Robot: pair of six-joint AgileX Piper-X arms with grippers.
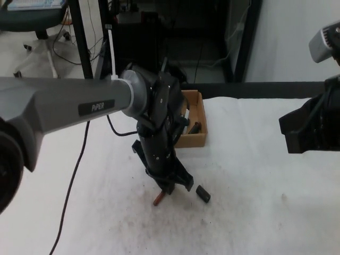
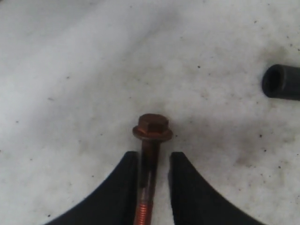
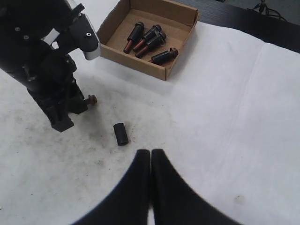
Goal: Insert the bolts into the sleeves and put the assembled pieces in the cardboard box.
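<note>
Four finished pieces (image 3: 147, 38) are seen lying in the cardboard box (image 3: 136, 58). That much of the job is judged done. One loose bolt (image 2: 151, 129) and one loose sleeve (image 2: 281, 81) are left out on the white cloth (image 1: 255, 175). They are not joined yet. They lie near each other but apart, and in the high view the sleeve is at 3 o'clock from the bolt.

The left pincer (image 2: 153, 159) is set down low over the bolt, with one finger on each side of its stem. One finger seems to touch the stem, and a thin gap is seen by the other, so the bolt is judged not squeezed tight yet. The right pincer (image 3: 150, 152) is closed with nothing in it and is held up at the 3 o'clock side of the bench.

What is left is judged to be this: the bolt must be gripped, pushed into the sleeve, and the piece put in the box.

Plenty of bare cloth is seen around the bolt and sleeve. In the high view the box is at 1 o'clock from the left pincer, close to the far edge of the bench. Its walls stand up, so a piece must be lifted over them. A black cable (image 1: 74, 175) runs down across the cloth at 9 o'clock.
</note>
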